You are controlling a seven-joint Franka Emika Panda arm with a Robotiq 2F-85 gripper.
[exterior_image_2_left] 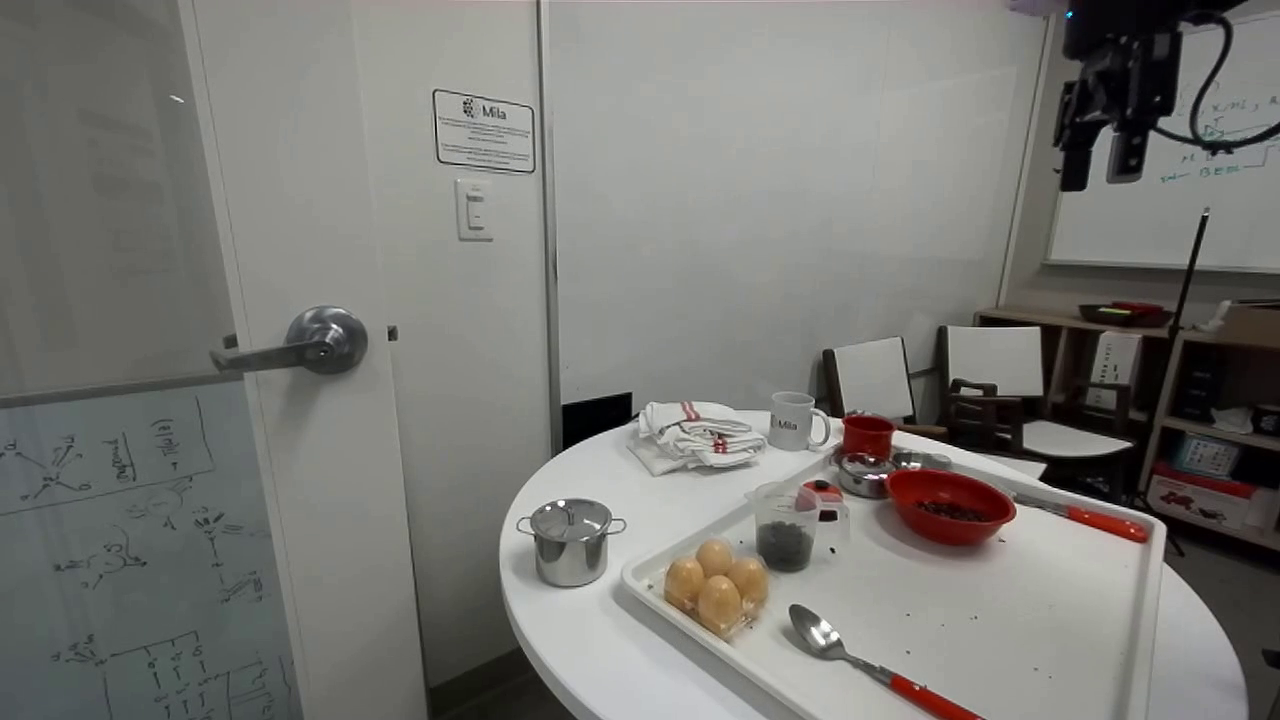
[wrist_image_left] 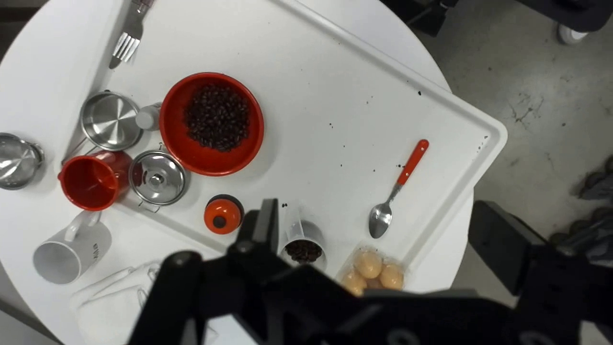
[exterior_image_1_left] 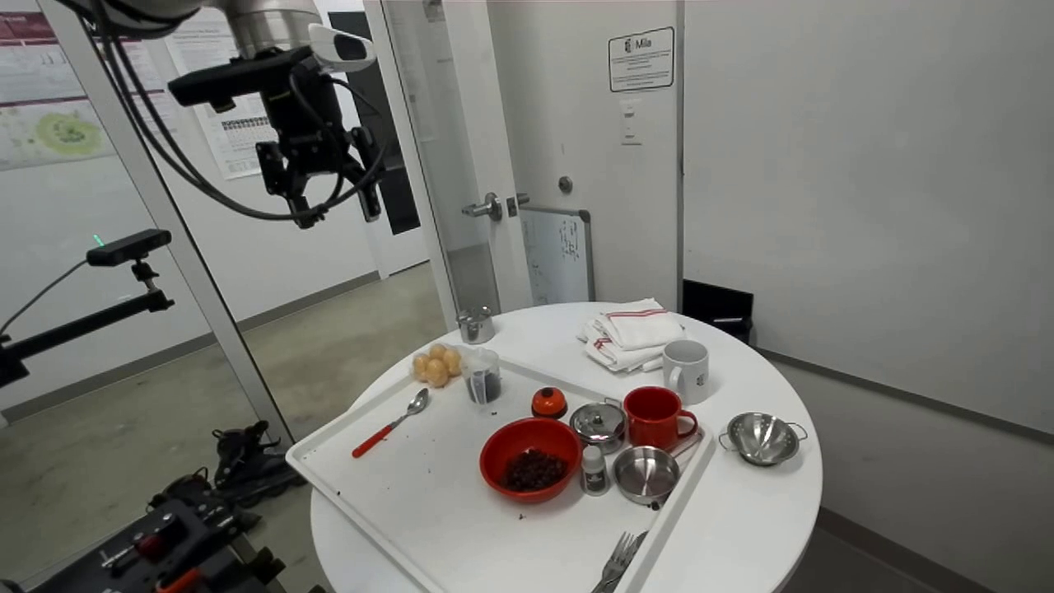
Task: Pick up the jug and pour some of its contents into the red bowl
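Observation:
The jug is small, see-through and greyish, with dark beans inside. It stands upright on the tray and shows in both exterior views [exterior_image_1_left: 484, 380] [exterior_image_2_left: 785, 538] and in the wrist view [wrist_image_left: 309, 234], where the gripper partly covers it. The red bowl, wide and shallow with dark beans inside, sits on the tray in both exterior views [exterior_image_1_left: 496, 451] [exterior_image_2_left: 925, 490] and in the wrist view [wrist_image_left: 206, 162]. My gripper [exterior_image_1_left: 342, 216] is high above the table, apart from everything, with its fingers spread and nothing between them. It also shows in an exterior view [exterior_image_2_left: 1101, 175] and the wrist view [wrist_image_left: 380, 230].
The white tray [exterior_image_1_left: 387, 535] has a raised rim. Eggs in clear packaging [exterior_image_2_left: 715, 585] and a spoon [wrist_image_left: 381, 218] lie near the jug. An orange timer [exterior_image_1_left: 548, 402], a lidded pot [exterior_image_1_left: 599, 424], a shaker [exterior_image_1_left: 594, 471] and a red mug [exterior_image_1_left: 653, 418] stand near the bowl.

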